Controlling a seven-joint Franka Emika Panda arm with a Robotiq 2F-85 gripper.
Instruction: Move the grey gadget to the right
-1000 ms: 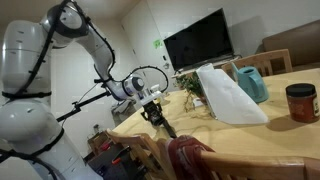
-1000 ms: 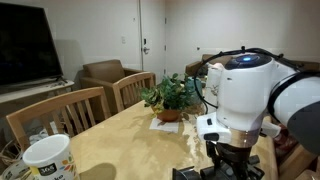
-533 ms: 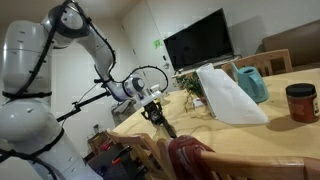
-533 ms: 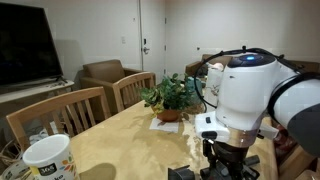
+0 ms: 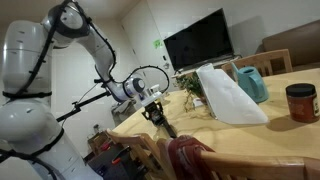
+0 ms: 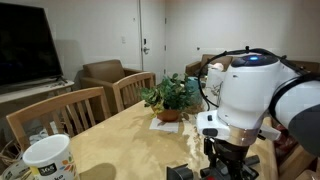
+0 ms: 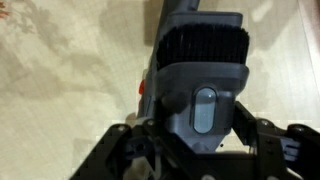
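Observation:
The grey gadget (image 7: 200, 60) fills the middle of the wrist view: a dark grey bar with a black bristle strip and a pale oval button, held over the light wooden table (image 7: 60, 80). My gripper (image 7: 200, 118) is shut on the gadget, a black finger pressed against each side. In an exterior view the gripper (image 5: 154, 112) hangs over the table's near corner, and the gadget (image 5: 166, 126) slants down from it. In an exterior view the gadget's dark end (image 6: 180, 173) shows low beside the arm's white body (image 6: 245, 95).
A white bag (image 5: 228, 95), a teal jug (image 5: 252, 82) and a red jar (image 5: 300, 102) stand further along the table. A potted plant (image 6: 170, 98) sits mid-table, with a white mug (image 6: 48, 160) at the near corner. Wooden chairs (image 6: 60, 115) line the table's side.
The arm has shifted very slightly, and the gadget's dark end has slid a little to the left in an exterior view. The grip has not changed.

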